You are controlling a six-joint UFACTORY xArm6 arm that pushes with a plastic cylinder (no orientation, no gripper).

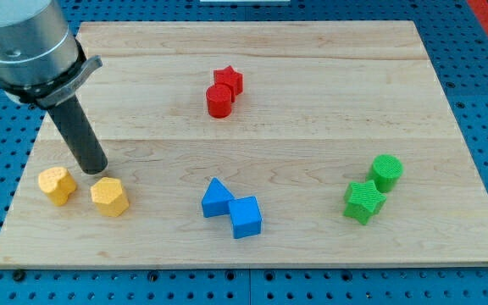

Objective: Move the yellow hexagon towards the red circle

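While approach step was in hand, my tip stood just above-left of yellow hexagon, apparently not touching; bare rod, nothing clamped. Hexagon lay at board's lower left, beside yellow heart-like block. Red circle was well apart, up-right. Next move, judged: get tip to hexagon's lower-left side, push up-right.

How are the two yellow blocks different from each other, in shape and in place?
The yellow hexagon has flat sides; the other yellow block has a notched, heart-like outline. The hexagon lies to the view's right and slightly lower, just below my tip; the heart-like block sits left of the tip. Both are yellow and similar in size.
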